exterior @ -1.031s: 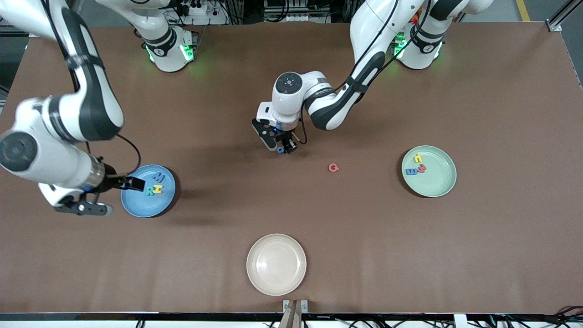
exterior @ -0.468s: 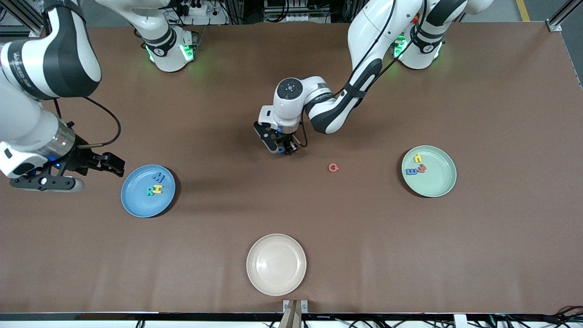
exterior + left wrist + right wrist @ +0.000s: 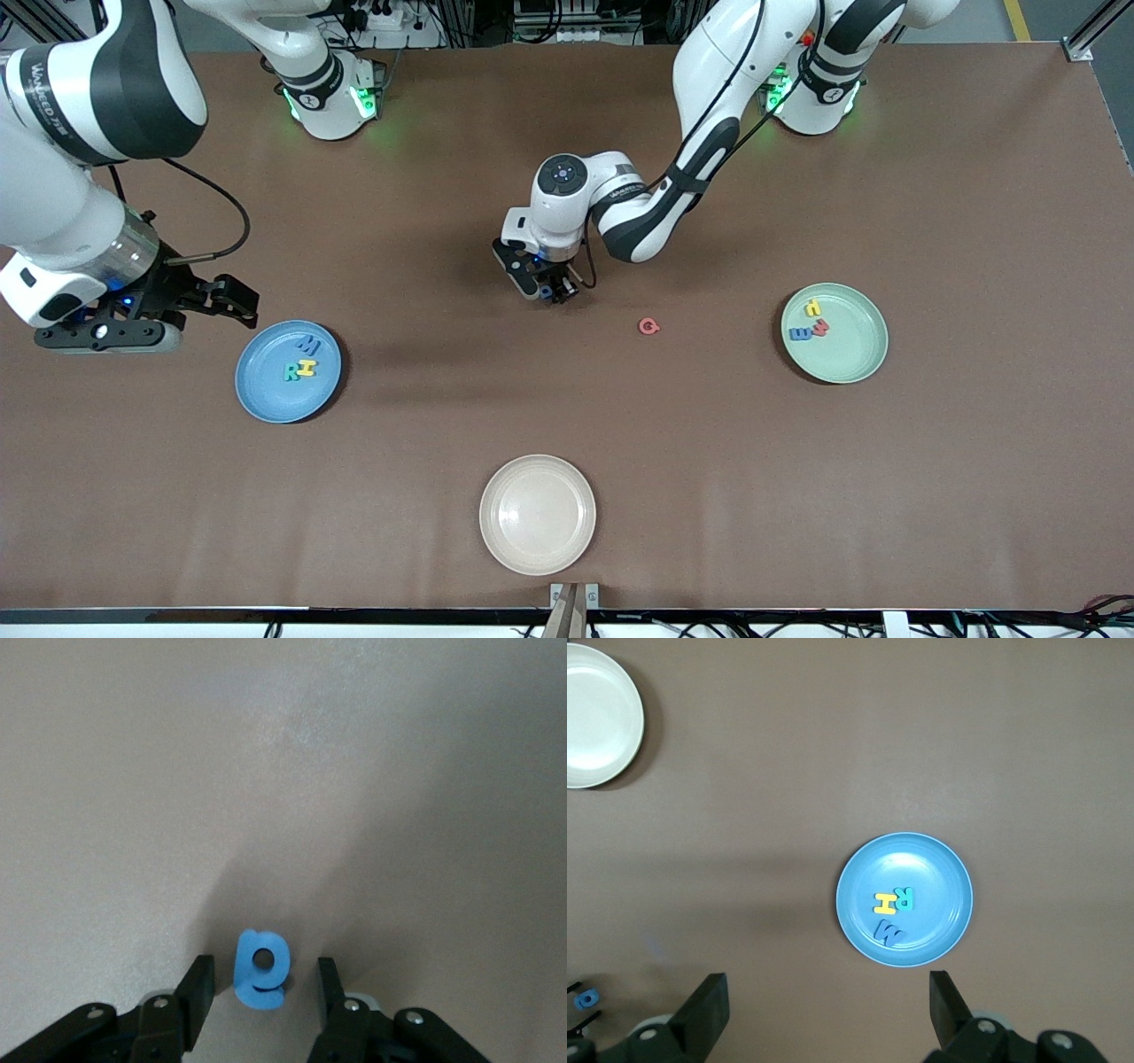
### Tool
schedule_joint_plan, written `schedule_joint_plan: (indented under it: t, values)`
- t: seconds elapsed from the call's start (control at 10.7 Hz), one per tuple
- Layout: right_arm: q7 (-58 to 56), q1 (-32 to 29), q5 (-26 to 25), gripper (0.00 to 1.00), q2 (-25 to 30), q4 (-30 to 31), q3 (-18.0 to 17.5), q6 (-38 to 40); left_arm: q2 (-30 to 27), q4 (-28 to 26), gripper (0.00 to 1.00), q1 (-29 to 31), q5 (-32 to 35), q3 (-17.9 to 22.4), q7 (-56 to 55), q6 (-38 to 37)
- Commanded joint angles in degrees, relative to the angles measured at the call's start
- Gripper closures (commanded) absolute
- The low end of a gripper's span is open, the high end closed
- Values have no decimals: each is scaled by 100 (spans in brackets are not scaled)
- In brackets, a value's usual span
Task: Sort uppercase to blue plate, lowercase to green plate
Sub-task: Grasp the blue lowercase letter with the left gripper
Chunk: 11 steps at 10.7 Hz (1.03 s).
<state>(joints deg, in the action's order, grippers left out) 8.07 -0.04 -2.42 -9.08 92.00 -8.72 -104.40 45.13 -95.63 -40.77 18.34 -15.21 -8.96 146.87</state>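
Left gripper [image 3: 261,992] is down at the table, fingers straddling the blue a [image 3: 260,970] with gaps on both sides, no grip yet. Landmark blue plate [image 3: 266,390] holds M, R, H; red Q [image 3: 649,326] lies on the table between it and the green plate [image 3: 855,354]. Right gripper [image 3: 232,299], jaws spread wide, empty, hangs beside the blue plate.

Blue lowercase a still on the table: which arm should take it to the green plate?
Left. The left gripper already has its fingers on both sides of the blue a. The open right gripper is beside the blue plate, far from the green plate.
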Motion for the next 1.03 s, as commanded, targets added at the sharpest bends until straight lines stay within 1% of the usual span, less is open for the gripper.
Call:
schedule_joint_plan:
  t: [0.0, 0.09, 0.19, 0.37, 0.56, 0.66, 0.75, 0.94]
  values:
    - [-122, 13, 111, 0, 195, -104, 72, 297, 189, 238, 50, -203, 179, 141, -255, 52]
    - [-130, 21, 119, 0, 361, -86, 133, 315, 198, 238, 57, -204, 179, 141, -256, 52]
    - [-261, 91, 154, 0, 441, -51, 308, 419, 198, 238, 66, -204, 187, 141, -256, 52]
    - [-482, 293, 321, 0, 503, -51, 660, 473, 190, 238, 78, -195, 187, 141, -247, 52]
    - [-491, 459, 321, 0, 503, -33, 818, 491, 137, 238, 91, -160, 179, 176, -264, 52]
    - [-491, 504, 321, 0, 512, 10, 889, 456, 50, 229, 99, -134, 135, 211, -256, 17]
    - [-500, 514, 321, 0, 504, 37, 890, 447, -108, 194, 100, -90, 109, 220, -256, -157]
    - [-526, 522, 321, 0, 503, 37, 881, 456, -625, 185, 100, 199, 56, 212, -238, -1234]
